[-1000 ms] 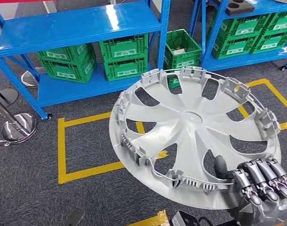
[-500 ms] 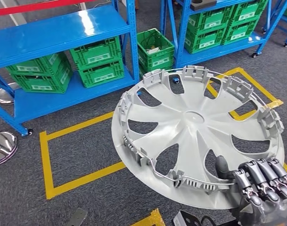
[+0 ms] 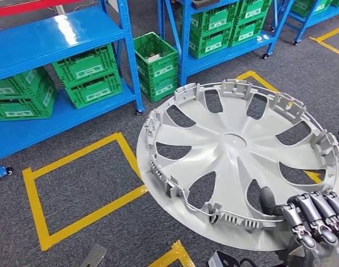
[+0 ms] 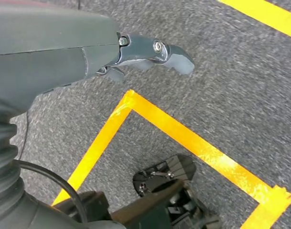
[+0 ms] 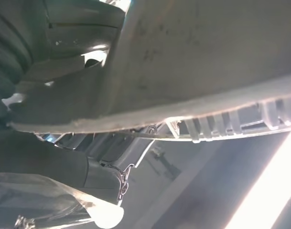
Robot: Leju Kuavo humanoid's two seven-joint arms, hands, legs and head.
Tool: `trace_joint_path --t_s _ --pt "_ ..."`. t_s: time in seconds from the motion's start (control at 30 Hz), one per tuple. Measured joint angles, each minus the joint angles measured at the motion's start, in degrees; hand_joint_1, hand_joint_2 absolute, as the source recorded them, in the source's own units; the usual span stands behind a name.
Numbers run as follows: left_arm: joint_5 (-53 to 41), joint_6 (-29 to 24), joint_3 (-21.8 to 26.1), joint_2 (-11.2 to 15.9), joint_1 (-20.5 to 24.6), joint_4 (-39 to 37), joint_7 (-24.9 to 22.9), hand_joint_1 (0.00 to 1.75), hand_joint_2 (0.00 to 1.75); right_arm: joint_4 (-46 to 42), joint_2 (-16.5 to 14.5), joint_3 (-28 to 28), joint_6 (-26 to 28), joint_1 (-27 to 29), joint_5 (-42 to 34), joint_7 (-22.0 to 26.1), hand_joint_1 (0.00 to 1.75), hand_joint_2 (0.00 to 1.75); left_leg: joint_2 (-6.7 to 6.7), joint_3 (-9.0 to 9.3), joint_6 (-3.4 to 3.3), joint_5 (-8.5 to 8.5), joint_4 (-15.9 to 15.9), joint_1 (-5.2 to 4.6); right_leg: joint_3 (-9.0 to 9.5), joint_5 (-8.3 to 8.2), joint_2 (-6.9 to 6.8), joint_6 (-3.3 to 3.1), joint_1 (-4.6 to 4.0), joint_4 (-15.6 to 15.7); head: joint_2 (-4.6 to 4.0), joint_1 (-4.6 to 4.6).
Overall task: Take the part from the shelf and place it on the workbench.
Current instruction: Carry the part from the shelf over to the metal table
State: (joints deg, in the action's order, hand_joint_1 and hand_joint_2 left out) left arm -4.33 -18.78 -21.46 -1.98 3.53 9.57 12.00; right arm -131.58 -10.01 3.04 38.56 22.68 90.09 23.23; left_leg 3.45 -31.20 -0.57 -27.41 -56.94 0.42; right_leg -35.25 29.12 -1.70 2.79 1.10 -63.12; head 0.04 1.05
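Observation:
The part is a large silver wheel cover (image 3: 239, 156), carried nearly flat with its ribbed inner side up, over the grey carpet. My right hand (image 3: 312, 219) grips its near rim at the lower right, dark thumb through one of the openings and fingers curled over the edge. Close up, the right wrist view has the wheel cover (image 5: 209, 62) pressed against my right hand (image 5: 75, 157). My left hand (image 4: 100, 52) hangs over the floor with a finger stretched out and nothing in it.
Blue shelves (image 3: 58, 39) with green crates (image 3: 89, 75) stand at the back left, a loose green crate (image 3: 157, 64) on the floor beside them, and more racks (image 3: 226, 33) behind. Yellow tape (image 3: 81, 214) marks boxes on the carpet.
The whole scene has slid left and down in the picture as the camera turned right. The wheel cover stays in my right hand in the same pose.

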Motion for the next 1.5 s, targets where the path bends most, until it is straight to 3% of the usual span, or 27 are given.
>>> trace_joint_path --t_s 0.07,0.17,0.2,0.23,0.3,0.37,0.4,0.43,0.47,0.53,0.6,0.67,0.73,0.8,0.87,0.9,0.93,1.03,1.1,1.17,1.23,1.27,1.33,1.37,1.4,1.43,1.5 --pt "0.0 -0.1 0.0 0.0 0.1 0.0 0.0 0.0 1.75 -0.2 0.0 -0.1 0.0 0.1 0.0 -0.1 1.75 1.75 0.72 0.1 0.52 -0.22 -0.3 -0.3 2.71 -1.05 -1.01 -0.64 -0.23 4.7 0.0 -0.09" --pt "-0.3 -0.4 0.0 -0.2 0.1 0.0 0.0 0.0 1.75 -0.5 0.0 -0.3 0.0 0.5 0.0 -0.7 1.75 1.75 1.43 0.22 1.16 -0.37 -0.5 -0.25 2.7 -1.21 0.12 -1.68 -0.32 5.0 0.0 -0.15" --pt "-0.5 -0.5 -0.1 -0.2 0.2 0.0 0.0 0.0 1.75 -0.6 0.0 -0.3 0.0 0.6 0.0 -1.0 1.75 1.75 0.89 0.05 1.41 -1.02 -1.1 -0.13 2.64 -1.34 0.52 -2.01 -0.25 5.0 0.0 -0.18" --pt "-0.8 -0.6 -0.1 -0.3 0.2 0.0 0.0 0.0 1.75 -0.7 0.0 -0.4 0.0 0.6 0.0 -1.2 1.75 1.75 -0.01 -0.58 1.67 -2.35 -2.8 -0.02 2.58 -1.51 0.92 -2.33 -0.15 5.1 0.0 -0.2" --pt "-1.1 -1.1 -0.2 -0.4 0.1 0.0 0.1 0.0 1.75 -0.8 0.0 -0.6 0.0 0.7 0.0 -1.4 1.75 1.75 -2.1 -3.38 1.97 -6.47 -9.7 0.11 2.43 -1.71 1.79 -2.77 -0.07 5.1 0.0 -0.28" --pt "-1.4 -1.7 -0.4 -0.5 -0.1 0.0 0.1 0.0 1.75 -0.8 0.0 -0.8 0.0 0.8 0.0 -1.4 1.75 1.75 -2.66 -6.32 1.93 -9.02 -16.8 0.11 2.34 -1.79 2.96 -2.95 -0.13 5.1 0.0 -0.27" --pt "-1.4 -1.9 -0.4 -0.6 -0.2 0.0 0.1 0.0 1.75 -0.8 0.0 -0.9 0.0 1.0 0.0 -1.4 1.75 1.75 -2.72 -6.69 1.83 -8.67 -17.7 0.11 2.36 -1.81 3.61 -2.97 -0.16 5.1 0.0 -0.27" --pt "-1.3 -2.1 -0.4 -0.6 -0.2 0.0 0.1 0.0 1.75 -0.9 0.0 -0.9 0.0 1.1 0.0 -1.3 1.75 1.75 -2.86 -6.0 1.65 -7.16 -16.2 0.11 2.42 -1.82 4.28 -2.96 -0.17 5.0 0.0 -0.27" --pt "-1.3 -2.2 -0.4 -0.6 -0.2 0.0 0.1 0.0 1.75 -0.9 0.0 -1.0 0.0 1.3 0.0 -1.3 1.75 1.75 -3.43 -4.42 1.37 -4.89 -12.6 0.11 2.51 -1.84 4.92 -2.94 -0.17 5.0 0.0 -0.28" --pt "-1.2 -2.5 -0.4 -0.6 -0.2 0.0 0.3 0.0 1.75 -1.1 -0.1 -1.1 0.0 1.4 0.0 -1.2 1.75 1.75 -5.98 -1.05 0.66 -1.31 -4.9 0.17 2.46 -1.9 6.15 -2.72 -0.14 4.9 0.0 -0.24" --pt "-1.0 -2.9 -0.4 -0.7 -0.2 0.0 1.2 0.0 1.75 -1.3 -0.3 -1.2 0.0 1.5 0.0 -1.2 1.75 1.75 -7.56 0.35 0.29 -0.7 -1.3 0.14 1.86 -2.16 7.21 -2.1 0.0 4.8 0.0 -0.32" --pt "-0.4 -3.5 -0.3 -0.9 -0.2 0.1 3.5 0.0 1.75 -1.6 -0.4 -1.4 0.0 1.9 0.0 -0.9 1.75 1.75 -6.71 0.45 0.2 -0.78 -0.5 0.17 1.14 -2.43 7.91 -1.31 0.17 4.8 0.0 -0.43" --pt "0.0 -4.1 -0.2 -1.1 -0.1 0.2 5.7 0.0 1.75 -1.9 -0.6 -1.6 0.0 2.3 0.0 -0.6 1.75 1.75 -5.48 0.61 -0.14 -0.37 0.2 0.32 -0.06 -1.24 5.97 -0.77 0.08 3.1 0.0 -0.28" --pt "0.2 -4.4 -0.1 -1.3 -0.2 0.3 6.3 0.0 1.75 -2.0 -0.6 -1.7 0.0 2.4 0.0 -0.6 1.75 1.75 -4.09 0.71 -0.47 -0.2 0.5 0.26 -2.9 2.07 3.08 -0.39 -0.04 -2.7 0.0 -0.09" --pt "0.6 -3.9 0.0 -1.4 -0.3 0.3 6.9 0.0 1.75 -2.0 -0.6 -1.7 0.0 2.5 0.0 -0.5 1.75 1.75 -2.56 0.66 -0.57 -0.23 0.5 0.12 -6.04 4.82 2.22 -0.06 0.01 -9.6 0.0 -0.03" --pt "1.1 -3.2 0.1 -1.5 -0.4 0.3 7.4 0.0 1.75 -2.0 -0.6 -1.8 0.0 2.6 0.0 -0.4 1.75 1.75 -1.83 0.65 -0.56 -0.26 0.5 0.09 -6.5 4.88 2.08 0.05 0.02 -10.8 0.0 -0.03" --pt "1.8 -2.3 0.3 -1.7 -0.3 0.3 8.0 0.0 1.75 -2.0 -0.6 -1.8 0.0 2.7 0.0 -0.4 1.75 1.75 -1.16 0.67 -0.52 -0.3 0.4 0.08 -5.78 3.9 1.88 0.11 0.03 -9.8 0.0 -0.03" --pt "4.0 0.8 1.5 -2.2 -0.2 0.4 9.7 0.0 1.75 -2.3 -0.7 -2.0 0.0 3.0 0.0 -0.2 1.75 1.75 0.3 0.81 0.06 -0.7 0.1 -0.1 0.62 -0.41 -0.61 -0.19 -0.1 1.2 0.0 -0.02" --pt "5.5 2.6 2.5 -2.3 -0.2 0.4 11.1 0.0 1.75 -2.6 -0.8 -2.0 0.0 3.0 0.0 -0.1 1.75 1.75 1.03 0.88 0.6 -0.97 -0.3 -0.44 2.72 -0.89 -1.64 -0.89 -0.35 4.8 0.0 -0.12" --pt "7.0 3.8 3.7 -2.3 -0.2 0.4 12.5 0.0 1.75 -2.7 -1.0 -2.2 0.0 3.2 0.0 -0.1 1.75 1.75 1.8 0.98 0.99 -1.07 -0.4 -0.5 2.65 -0.97 -0.7 -1.65 -0.5 4.9 0.0 -0.16" --pt "8.6 5.1 5.1 -2.4 -0.2 0.4 13.5 0.0 1.75 -2.9 -1.2 -2.3 0.0 3.3 0.0 0.0 1.75 1.75 0.87 0.57 1.47 -2.43 -1.7 -0.25 2.5 -1.21 0.25 -2.33 -0.41 4.9 0.0 -0.19" --pt "9.3 6.1 5.8 -2.4 -0.3 0.5 14.0 0.0 1.75 -2.9 -1.2 -2.3 0.0 3.3 0.0 0.0 1.75 1.75 -0.19 -0.29 1.69 -4.02 -4.0 -0.14 2.47 -1.34 0.71 -2.66 -0.33 5.0 0.0 -0.25" --pt "10.8 8.8 7.2 -2.3 -0.5 0.5 14.9 0.0 1.75 -3.0 -1.3 -2.4 0.0 3.3 0.0 0.0 1.75 1.75 -2.21 -3.32 1.85 -7.99 -11.4 -0.04 2.4 -1.43 1.74 -3.08 -0.38 5.0 0.0 -0.29" --pt "11.6 10.5 7.9 -2.2 -0.6 0.5 15.2 0.0 1.75 -3.0 -1.3 -2.4 0.0 3.2 0.0 0.0 1.75 1.75 -2.55 -4.88 1.82 -9.32 -15.0 -0.04 2.39 -1.44 2.36 -3.17 -0.46 5.0 0.0 -0.28" --pt "12.3 12.2 8.6 -2.1 -0.8 0.5 15.5 0.0 1.75 -3.0 -1.3 -2.4 0.0 3.2 0.0 -0.1 1.75 1.75 -2.7 -5.79 1.72 -9.56 -16.9 -0.06 2.41 -1.44 3.04 -3.22 -0.55 5.0 0.0 -0.27" --pt "12.9 13.9 9.3 -2.1 -0.9 0.5 15.7 0.0 1.75 -3.0 -1.3 -2.4 0.0 3.2 0.0 -0.1 1.75 1.75 -2.82 -5.84 1.52 -8.68 -16.9 -0.08 2.48 -1.45 3.75 -3.23 -0.63 4.9 0.0 -0.27" --pt "14.0 16.2 10.5 -1.8 -1.0 0.5 15.8 0.0 1.75 -3.0 -1.3 -2.5 0.0 3.2 0.0 -0.2 1.75 1.75 -3.82 -3.17 0.87 -4.26 -10.5 -0.16 2.69 -1.45 5.06 -3.23 -0.71 4.9 0.0 -0.28"
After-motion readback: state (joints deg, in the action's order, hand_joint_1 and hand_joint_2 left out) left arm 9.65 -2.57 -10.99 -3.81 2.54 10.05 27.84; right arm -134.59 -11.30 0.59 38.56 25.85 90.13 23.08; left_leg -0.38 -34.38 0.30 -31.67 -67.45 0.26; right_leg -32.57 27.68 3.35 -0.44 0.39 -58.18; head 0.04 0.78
